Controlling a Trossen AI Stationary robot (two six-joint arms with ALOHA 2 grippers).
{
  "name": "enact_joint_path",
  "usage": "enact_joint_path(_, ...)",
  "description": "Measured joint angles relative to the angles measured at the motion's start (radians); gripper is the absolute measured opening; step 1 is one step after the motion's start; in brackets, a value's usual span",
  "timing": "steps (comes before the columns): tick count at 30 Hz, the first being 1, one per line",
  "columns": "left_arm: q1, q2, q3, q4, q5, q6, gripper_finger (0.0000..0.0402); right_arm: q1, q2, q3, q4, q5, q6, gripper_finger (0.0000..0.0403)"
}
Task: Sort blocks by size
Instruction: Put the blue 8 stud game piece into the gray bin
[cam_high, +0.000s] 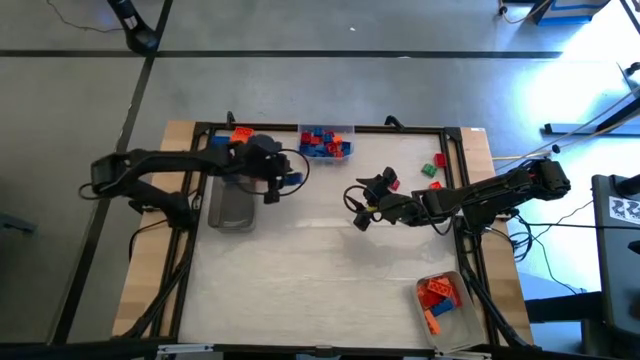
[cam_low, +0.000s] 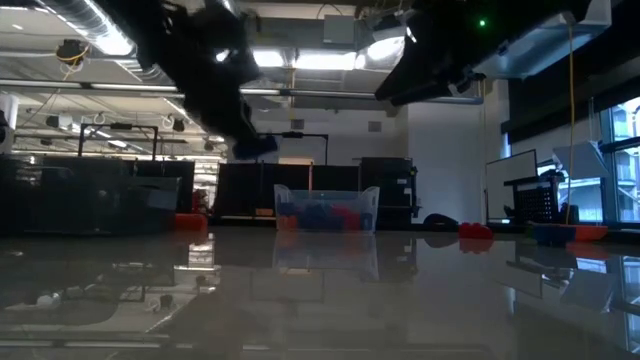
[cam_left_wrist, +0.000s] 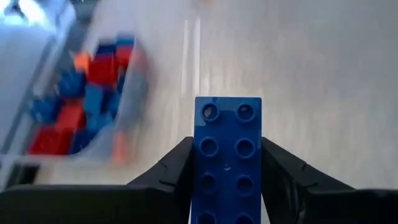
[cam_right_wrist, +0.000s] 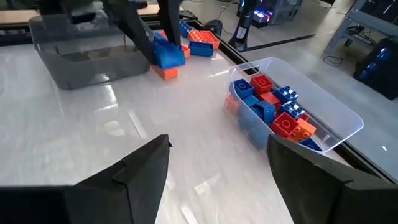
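Observation:
My left gripper (cam_high: 283, 181) is shut on a long blue studded brick (cam_left_wrist: 227, 155), above the table between an empty clear tray (cam_high: 232, 206) and a clear tray of red and blue blocks (cam_high: 325, 142) at the far edge. The low view shows the brick (cam_low: 255, 147) well above the tabletop. My right gripper (cam_high: 360, 208) hovers open and empty at mid-table; in its wrist view (cam_right_wrist: 217, 165) its fingers point toward the tray of blocks (cam_right_wrist: 280, 112). Loose orange blocks (cam_high: 240, 134) lie on the table at the far left. My left gripper pinches the blue brick's two long sides (cam_left_wrist: 198, 163) between its two fingers (cam_left_wrist: 177, 167). The fingers lie along the brick, whose free end (cam_left_wrist: 227, 109) juts past the fingertips. The fingers slant down from the table's left. The brick is lifted clear of the table.
Loose red and green blocks (cam_high: 430, 170) lie on the table at the far right, beyond my right gripper. A third clear tray (cam_high: 441, 305) with orange and blue blocks stands at the near right corner. A dark frame (cam_high: 200, 128) rims the table.

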Motion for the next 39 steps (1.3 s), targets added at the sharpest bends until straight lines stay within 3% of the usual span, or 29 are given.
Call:
enact_joint_path(5,-0.044,-0.066,0.0,0.086,0.158,-0.011,0.0129,0.0,0.0,0.0,-0.001,-0.011,-0.001,0.0269)
enact_joint_path(8,-0.068,-0.077,0.001,0.136,0.183,-0.058,0.0129,0.0,0.0,0.0,-0.003,-0.018,-0.009,0.0269)
enact_joint_path(15,-0.12,-0.08,-0.018,0.205,0.182,-0.128,0.0127,0.0,-0.001,0.0,0.006,-0.024,-0.029,0.0269)
enact_joint_path(24,-0.19,-0.129,-0.159,0.485,0.166,-0.268,0.0126,0.001,-0.001,0.0,0.041,-0.042,-0.034,0.0269)
enact_joint_path(31,-0.254,-0.148,-0.185,0.572,0.043,-0.317,0.0126,0.001,-0.001,0.0,0.108,-0.126,-0.077,0.0269)
enact_joint_path(39,-0.271,-0.145,-0.185,0.684,0.039,-0.306,0.0126,0.0,0.052,0.002,0.341,-0.289,-0.179,0.0269)
